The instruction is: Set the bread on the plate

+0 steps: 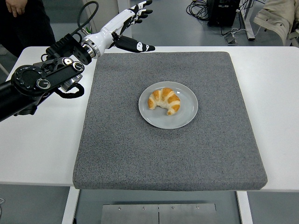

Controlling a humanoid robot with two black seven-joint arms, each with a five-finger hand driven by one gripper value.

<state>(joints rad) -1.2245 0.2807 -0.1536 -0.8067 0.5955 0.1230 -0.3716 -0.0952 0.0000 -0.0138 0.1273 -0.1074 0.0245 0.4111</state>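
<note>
A golden croissant (164, 101) lies on the round grey plate (185, 116), which sits in the middle of the grey mat (140, 154). My left hand (133, 28), white with black fingertips, hangs raised over the mat's far left corner, well away from the plate. Its fingers (142, 9) are spread and the thumb (140, 46) sticks out; it holds nothing. The black left arm (37, 84) runs in from the left edge. My right arm does not show.
The mat lies on a white table (37, 149). A person in dark clothes (23, 21) stands at the far left. Cables and a table leg (124, 21) show on the floor beyond the far edge.
</note>
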